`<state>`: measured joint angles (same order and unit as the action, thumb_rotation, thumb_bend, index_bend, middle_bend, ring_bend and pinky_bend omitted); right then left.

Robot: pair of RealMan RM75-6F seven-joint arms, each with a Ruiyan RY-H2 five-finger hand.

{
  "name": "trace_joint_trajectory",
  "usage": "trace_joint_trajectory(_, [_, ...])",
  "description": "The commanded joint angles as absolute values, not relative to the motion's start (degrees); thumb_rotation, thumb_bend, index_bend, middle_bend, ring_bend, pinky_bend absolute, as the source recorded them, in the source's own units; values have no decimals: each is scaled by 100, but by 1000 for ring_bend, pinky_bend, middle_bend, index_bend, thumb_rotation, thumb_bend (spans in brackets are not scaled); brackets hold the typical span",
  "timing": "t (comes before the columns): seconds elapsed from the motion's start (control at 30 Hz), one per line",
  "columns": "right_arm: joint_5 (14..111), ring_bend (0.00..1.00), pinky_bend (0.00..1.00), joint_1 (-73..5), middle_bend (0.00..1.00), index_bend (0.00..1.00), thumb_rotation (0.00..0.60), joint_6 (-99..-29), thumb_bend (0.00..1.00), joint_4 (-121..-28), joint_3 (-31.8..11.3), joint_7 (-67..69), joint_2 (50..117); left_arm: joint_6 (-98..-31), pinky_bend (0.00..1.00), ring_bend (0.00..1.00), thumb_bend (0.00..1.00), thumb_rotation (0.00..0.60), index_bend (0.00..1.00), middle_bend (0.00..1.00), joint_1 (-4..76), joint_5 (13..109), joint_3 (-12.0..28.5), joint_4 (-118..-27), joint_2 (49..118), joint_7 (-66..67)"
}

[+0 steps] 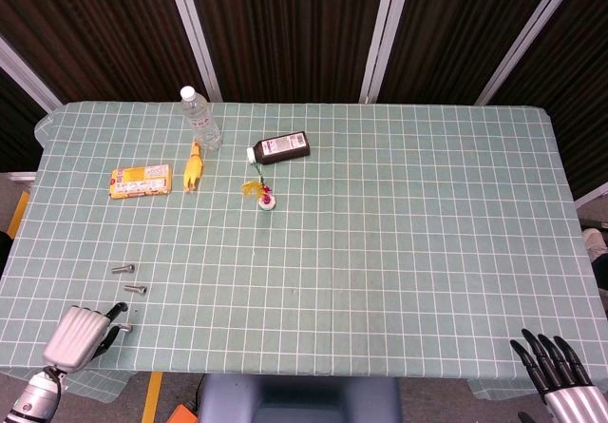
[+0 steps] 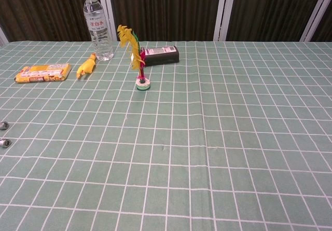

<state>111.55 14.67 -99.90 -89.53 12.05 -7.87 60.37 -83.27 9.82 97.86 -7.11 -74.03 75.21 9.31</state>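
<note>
My left hand [image 1: 80, 335] hangs at the table's near left corner, its silver back facing up and its dark fingers mostly hidden beneath, so their spread is unclear. Nothing shows in it. Two small metal bolts [image 1: 122, 269] [image 1: 136, 289] lie just beyond it, and they also show at the left edge of the chest view [image 2: 3, 124] [image 2: 4, 143]. My right hand [image 1: 552, 364] sits off the near right corner with its fingers straight and apart, holding nothing. Neither hand shows in the chest view.
On the green checked tablecloth [image 1: 399, 233], far left, are a water bottle [image 1: 200, 117], a yellow rubber chicken [image 1: 193, 166], a yellow snack packet [image 1: 140, 182], a dark bottle [image 1: 280, 147] and a feathered shuttlecock [image 2: 136, 59] standing upright. Dark panels rise behind the table.
</note>
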Motion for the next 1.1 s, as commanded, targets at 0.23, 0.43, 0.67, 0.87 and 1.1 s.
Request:
trace_joint_trajectory(0.23, [11153,0,0,1469,0,0,600,-9953,180,-8953,1199,-867,6067,-6969,1000,1000,437,600,403,1000,1866,8967,-148,-7445,7271,-1170])
trace_joint_trajectory(0.43, [11067,0,0,1440,0,0,600,-9845,180,-9005,1169,-939,6084,-6421,1000,1000,419,600,429,1000,2250,8738,59,-6706,7882,-1083])
trace_joint_trajectory(0.67, [11018,0,0,1418,0,0,600,-9797,180,-9035,1156,-941,6075,-6413,1000,1000,413,600,438,1000,2238,8754,-40,-6569,7980,-1059])
trace_joint_trajectory(0.87, [11062,0,0,1429,0,0,600,-9806,180,-9017,1182,-965,6084,-6540,1000,1000,413,600,446,1000,2173,8804,-115,-6517,7956,-1091])
trace_joint_trajectory(1.1, [11058,0,0,1429,0,0,600,-9814,180,-9014,1182,-959,6079,-6349,1000,1000,413,600,444,1000,2152,8743,-223,-6104,8194,-1084])
